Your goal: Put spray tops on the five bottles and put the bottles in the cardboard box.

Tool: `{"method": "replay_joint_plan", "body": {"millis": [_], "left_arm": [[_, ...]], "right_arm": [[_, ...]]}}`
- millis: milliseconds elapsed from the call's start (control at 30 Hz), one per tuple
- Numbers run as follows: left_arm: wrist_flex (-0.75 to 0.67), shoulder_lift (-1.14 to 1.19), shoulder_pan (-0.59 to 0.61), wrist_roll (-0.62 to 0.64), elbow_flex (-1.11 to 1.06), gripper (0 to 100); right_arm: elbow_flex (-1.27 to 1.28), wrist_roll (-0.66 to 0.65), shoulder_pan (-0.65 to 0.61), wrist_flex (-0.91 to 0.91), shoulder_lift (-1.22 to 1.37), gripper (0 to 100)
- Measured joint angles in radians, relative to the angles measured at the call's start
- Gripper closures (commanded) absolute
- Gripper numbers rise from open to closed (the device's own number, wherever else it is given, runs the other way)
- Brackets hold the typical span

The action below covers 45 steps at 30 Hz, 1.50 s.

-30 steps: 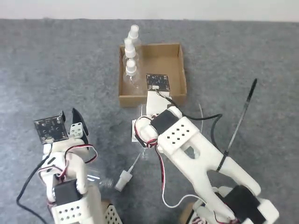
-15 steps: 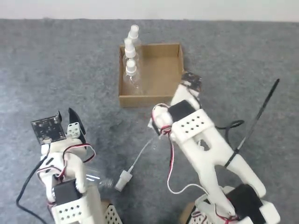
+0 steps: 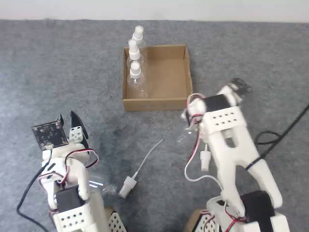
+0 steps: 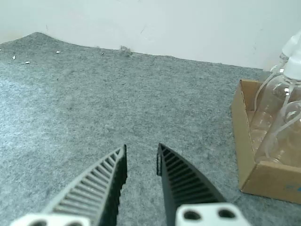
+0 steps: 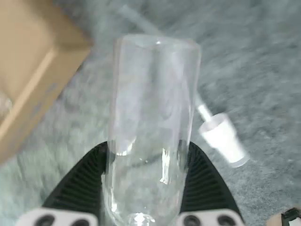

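Three capped bottles (image 3: 135, 72) stand in the cardboard box (image 3: 166, 72); by my count two are left to do. I have the right gripper (image 5: 148, 153) clamped around an uncapped bottle (image 5: 153, 94), just beside the box's near corner. A spray top (image 3: 127, 185) lies loose on the carpet (image 3: 72, 63). The left gripper (image 4: 141, 149) is slightly parted and empty.

Grey felt-like mat (image 3: 58, 63) spreads beneath and ahead of the jaws of the left gripper (image 4: 142, 148); beyond it rises a plain white wall (image 4: 141, 19).
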<state>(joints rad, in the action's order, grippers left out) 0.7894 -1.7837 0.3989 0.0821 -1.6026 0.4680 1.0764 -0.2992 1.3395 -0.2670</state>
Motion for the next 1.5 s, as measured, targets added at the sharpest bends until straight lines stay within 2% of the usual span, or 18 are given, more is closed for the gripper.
{"method": "replay_joint_plan", "body": {"millis": [167, 300, 467, 800, 1000, 1267, 1500], "left_arm": [[0.000, 0.000, 0.000, 0.000, 0.000, 90], [0.000, 0.000, 0.000, 0.000, 0.000, 90], [0.000, 0.000, 0.000, 0.000, 0.000, 90], [0.000, 0.000, 0.000, 0.000, 0.000, 90], [0.000, 0.000, 0.000, 0.000, 0.000, 90], [0.000, 0.000, 0.000, 0.000, 0.000, 90], [0.000, 0.000, 0.000, 0.000, 0.000, 90]], "right_arm": [[0.026, 0.002, 0.137, -0.015, 0.000, 99.1], [0.112, 0.002, 0.190, -0.078, 0.000, 98.5], [0.172, 0.003, 0.250, -0.170, 0.000, 88.1], [0.279, 0.003, 0.241, -0.374, 0.000, 85.0], [0.298, 0.060, 0.175, -0.377, 0.000, 84.6], [0.298, 0.098, 0.153, -0.377, 0.000, 69.5], [0.298, 0.098, 0.155, -0.377, 0.000, 69.4]]}}
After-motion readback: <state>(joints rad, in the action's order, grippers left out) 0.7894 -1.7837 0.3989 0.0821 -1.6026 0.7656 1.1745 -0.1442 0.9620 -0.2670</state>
